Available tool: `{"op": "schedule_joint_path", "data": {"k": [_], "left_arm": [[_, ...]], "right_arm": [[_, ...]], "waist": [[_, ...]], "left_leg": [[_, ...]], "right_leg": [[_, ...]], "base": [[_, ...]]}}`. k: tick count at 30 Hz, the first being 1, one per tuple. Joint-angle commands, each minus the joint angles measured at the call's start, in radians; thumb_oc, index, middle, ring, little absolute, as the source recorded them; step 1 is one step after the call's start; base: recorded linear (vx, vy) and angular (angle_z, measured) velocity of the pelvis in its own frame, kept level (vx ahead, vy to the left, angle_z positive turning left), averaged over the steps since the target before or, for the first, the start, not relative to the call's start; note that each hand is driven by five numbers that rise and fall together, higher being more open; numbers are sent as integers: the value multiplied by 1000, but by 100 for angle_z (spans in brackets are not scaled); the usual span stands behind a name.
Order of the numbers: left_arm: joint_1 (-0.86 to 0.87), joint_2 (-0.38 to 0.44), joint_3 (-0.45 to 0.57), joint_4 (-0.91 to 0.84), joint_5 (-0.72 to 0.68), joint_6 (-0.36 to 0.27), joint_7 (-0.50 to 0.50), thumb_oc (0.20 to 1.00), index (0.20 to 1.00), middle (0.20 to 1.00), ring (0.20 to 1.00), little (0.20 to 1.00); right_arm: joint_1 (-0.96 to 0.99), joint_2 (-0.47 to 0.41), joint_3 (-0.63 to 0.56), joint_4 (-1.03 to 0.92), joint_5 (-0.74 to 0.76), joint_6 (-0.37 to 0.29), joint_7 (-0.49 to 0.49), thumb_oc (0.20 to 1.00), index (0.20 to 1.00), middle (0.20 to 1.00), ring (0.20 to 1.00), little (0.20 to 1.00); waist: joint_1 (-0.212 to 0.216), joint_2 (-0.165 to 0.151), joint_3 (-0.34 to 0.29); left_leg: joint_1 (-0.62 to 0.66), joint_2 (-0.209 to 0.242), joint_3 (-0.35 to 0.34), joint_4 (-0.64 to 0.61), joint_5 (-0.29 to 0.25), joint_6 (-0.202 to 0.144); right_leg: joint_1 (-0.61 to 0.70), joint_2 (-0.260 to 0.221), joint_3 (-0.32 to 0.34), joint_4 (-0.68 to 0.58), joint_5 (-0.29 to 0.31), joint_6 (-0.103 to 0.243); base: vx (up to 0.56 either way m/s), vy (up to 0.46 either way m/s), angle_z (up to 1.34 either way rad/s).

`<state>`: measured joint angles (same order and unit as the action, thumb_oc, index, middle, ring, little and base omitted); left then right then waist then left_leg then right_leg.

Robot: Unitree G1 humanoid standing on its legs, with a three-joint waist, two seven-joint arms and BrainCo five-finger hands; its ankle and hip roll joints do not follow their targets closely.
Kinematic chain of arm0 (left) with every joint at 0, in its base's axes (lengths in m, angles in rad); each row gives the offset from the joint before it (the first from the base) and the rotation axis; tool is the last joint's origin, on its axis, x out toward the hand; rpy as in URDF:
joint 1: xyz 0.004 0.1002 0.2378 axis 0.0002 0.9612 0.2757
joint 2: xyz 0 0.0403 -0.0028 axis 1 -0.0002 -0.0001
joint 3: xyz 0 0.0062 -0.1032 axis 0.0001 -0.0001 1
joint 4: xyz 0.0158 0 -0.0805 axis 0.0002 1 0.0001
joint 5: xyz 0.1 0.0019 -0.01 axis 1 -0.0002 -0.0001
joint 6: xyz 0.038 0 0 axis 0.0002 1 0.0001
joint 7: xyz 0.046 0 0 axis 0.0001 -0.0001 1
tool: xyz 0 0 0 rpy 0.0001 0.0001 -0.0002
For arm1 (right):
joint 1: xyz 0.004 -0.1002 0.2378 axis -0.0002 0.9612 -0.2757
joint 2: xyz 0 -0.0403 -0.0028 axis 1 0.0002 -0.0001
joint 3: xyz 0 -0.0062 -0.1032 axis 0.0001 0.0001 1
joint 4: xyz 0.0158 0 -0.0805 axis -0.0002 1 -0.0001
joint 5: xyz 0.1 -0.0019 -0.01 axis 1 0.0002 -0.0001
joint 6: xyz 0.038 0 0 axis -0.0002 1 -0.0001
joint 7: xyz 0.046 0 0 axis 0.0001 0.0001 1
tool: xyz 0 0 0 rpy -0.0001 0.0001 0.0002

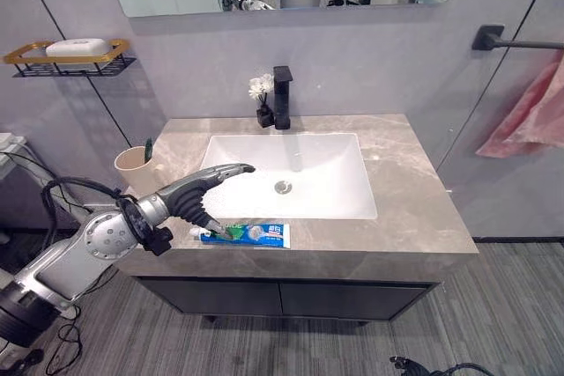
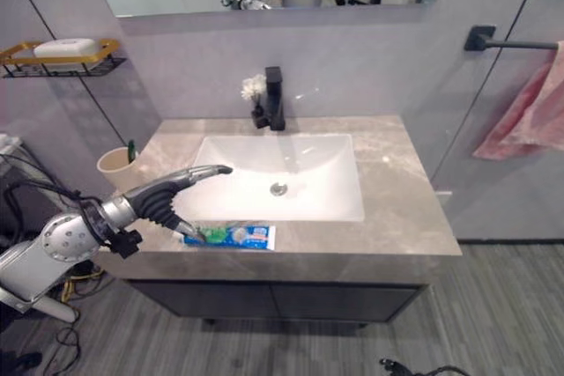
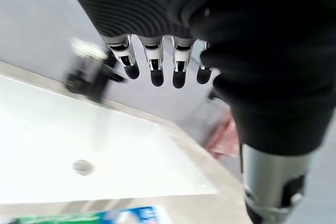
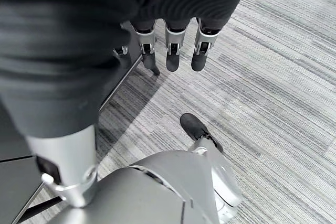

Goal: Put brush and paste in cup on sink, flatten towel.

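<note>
Left hand held over the toothpaste tube at the front of the vanity table.

The marbled table [image 1: 414, 191] carries a white sink [image 1: 300, 173], with a black faucet [image 1: 282, 97] at 12 o'clock of the basin. A pink towel [image 1: 529, 121] is hung from a wall bar at 3 o'clock. The left hand [image 1: 198, 189] is stretched above the basin's 7 o'clock edge, fingers straight and apart, thumb lowered at the toothpaste tube [image 1: 251, 234]. A beige cup [image 1: 132, 167] at 9 o'clock holds a dark-green brush [image 1: 148, 149]. The right hand [image 4: 168, 51] hangs over the floor, fingers relaxed.
</note>
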<state>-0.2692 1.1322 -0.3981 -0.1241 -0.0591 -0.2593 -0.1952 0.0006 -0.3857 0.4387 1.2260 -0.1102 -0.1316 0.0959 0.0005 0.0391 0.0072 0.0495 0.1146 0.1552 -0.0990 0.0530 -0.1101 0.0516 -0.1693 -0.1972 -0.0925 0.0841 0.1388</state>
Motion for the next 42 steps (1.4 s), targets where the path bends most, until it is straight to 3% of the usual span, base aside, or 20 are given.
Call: {"op": "schedule_joint_path", "data": {"k": [1,6,17,42], "left_arm": [[-27,42,69,20,58,-49,69,1000,1000,1000,1000,1000],[7,9,71,128,144,-34,94,1000,1000,1000,1000,1000],[16,-81,50,272,181,-9,104,1000,1000,1000,1000,1000],[106,-254,81,383,79,36,91,1000,1000,1000,1000,1000]], "right_arm": [[-34,23,26,-3,6,-4,20,1000,1000,1000,1000,1000],[-40,11,8,-4,5,-4,9,1000,1000,1000,1000,1000],[-46,13,-10,21,3,7,5,1000,1000,1000,1000,1000],[-35,15,-36,51,21,10,7,1000,1000,1000,1000,1000]], "waist": [[4,-50,6],[4,-48,18],[-2,-53,30],[-14,-50,23]], "left_leg": [[-42,65,9,12,54,-35],[-49,63,7,12,55,-33],[-63,65,7,12,55,-29],[-40,80,27,12,51,-34]], "right_leg": [[-7,-76,18,28,68,68],[-14,-79,14,37,66,69],[-39,-79,17,57,62,67],[-30,-66,31,43,58,59]], "base": [[3,9,8],[1,2,1],[0,1,0],[0,0,0]]}}
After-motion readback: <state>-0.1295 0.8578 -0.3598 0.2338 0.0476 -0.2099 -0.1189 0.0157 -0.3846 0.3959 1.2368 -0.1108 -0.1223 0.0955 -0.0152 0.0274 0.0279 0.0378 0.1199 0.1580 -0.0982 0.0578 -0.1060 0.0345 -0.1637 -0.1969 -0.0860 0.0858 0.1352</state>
